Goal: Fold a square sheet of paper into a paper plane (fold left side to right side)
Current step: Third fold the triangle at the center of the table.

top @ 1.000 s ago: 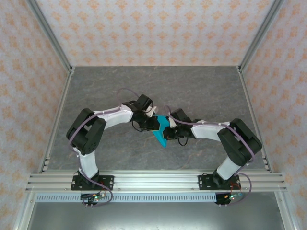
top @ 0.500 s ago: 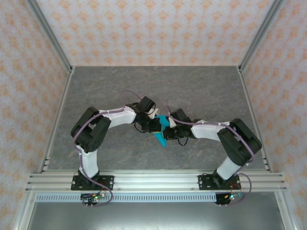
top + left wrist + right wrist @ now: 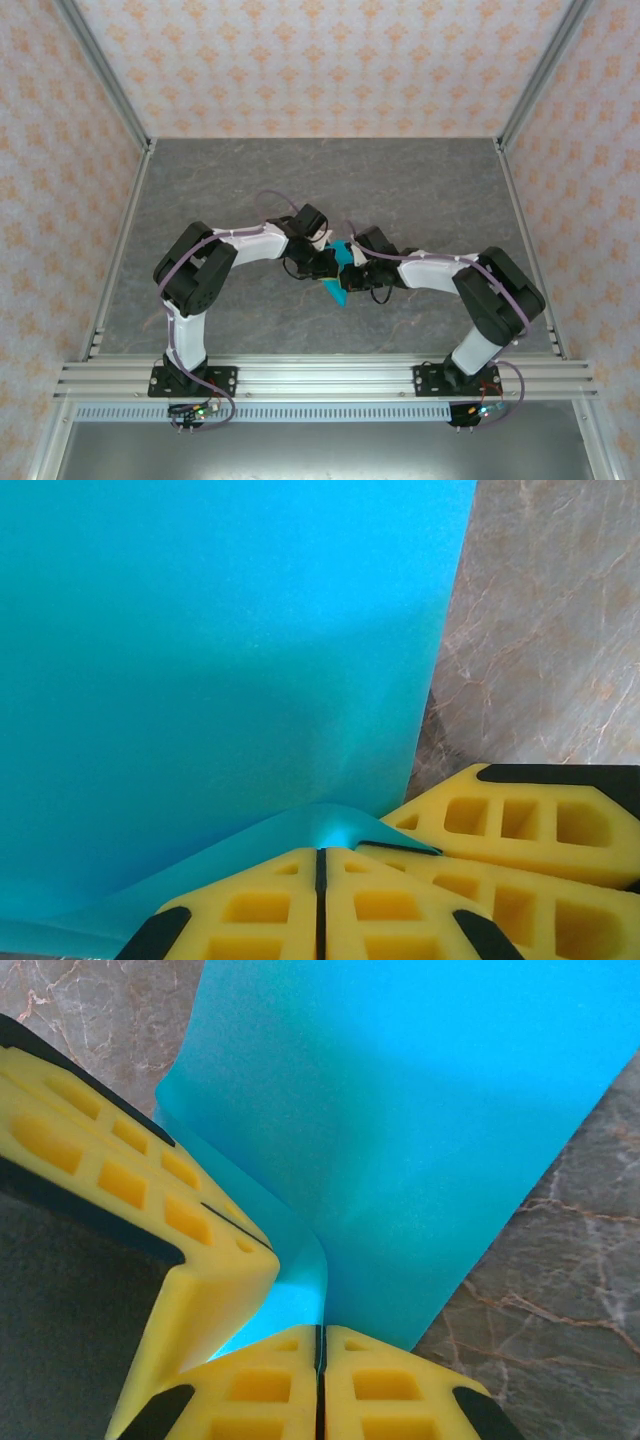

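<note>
Cyan-blue paper [image 3: 337,284] is held approx. mid-worktop [image 3: 230,190], between the two wrists, w/ its pointed end turned toward the near edge in the top view. Left jaws are pressed together and clamped on one paper edge; a small curl is pinched at their tips in the left wrist view. Right jaws are likewise together, clamped on the paper just beside the left ones, whose yellow pads [image 3: 130,1160] are seen alongside. L arm [image 3: 250,240] & R arm [image 3: 430,268] are bent inward. Whether the paper clears the surface can't be told.
</note>
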### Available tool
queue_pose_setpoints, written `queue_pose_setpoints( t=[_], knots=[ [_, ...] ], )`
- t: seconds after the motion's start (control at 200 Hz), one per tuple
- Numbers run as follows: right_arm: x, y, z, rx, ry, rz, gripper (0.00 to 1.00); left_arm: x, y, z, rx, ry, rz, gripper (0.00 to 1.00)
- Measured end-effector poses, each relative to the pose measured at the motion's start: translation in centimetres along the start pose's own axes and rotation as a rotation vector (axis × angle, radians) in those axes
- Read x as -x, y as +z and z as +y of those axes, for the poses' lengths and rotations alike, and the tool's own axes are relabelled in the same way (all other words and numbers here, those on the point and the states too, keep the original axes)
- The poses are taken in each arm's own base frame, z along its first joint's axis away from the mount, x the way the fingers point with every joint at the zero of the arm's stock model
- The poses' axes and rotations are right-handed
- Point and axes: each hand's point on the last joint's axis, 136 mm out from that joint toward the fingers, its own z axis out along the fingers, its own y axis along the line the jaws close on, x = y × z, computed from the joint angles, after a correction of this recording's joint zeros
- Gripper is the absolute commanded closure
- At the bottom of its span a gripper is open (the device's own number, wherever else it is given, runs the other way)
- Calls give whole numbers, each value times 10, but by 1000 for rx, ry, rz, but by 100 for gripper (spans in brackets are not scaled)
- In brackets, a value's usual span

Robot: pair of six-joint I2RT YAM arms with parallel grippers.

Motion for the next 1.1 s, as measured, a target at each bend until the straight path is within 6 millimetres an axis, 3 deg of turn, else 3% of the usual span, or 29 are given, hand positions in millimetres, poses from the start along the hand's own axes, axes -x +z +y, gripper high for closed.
queue_pose_setpoints(
  t=[0.47, 0.685, 0.906, 1.096],
  knots=[
    [1, 0, 1, 1, -6, 0, 89, -7, 3, 8, 0, 9, -19, 92],
    [5, -5, 3, -38, 0, 20, 75, -8, 2, 9, -6, 15, -29, 92],
    [22, -44, 3, -116, -8, -68, 66, -7, 2, 9, -5, 16, -32, 92],
    [19, -70, 26, -5, 21, -109, 67, -7, 2, 9, -5, 16, -32, 92]
  ],
)
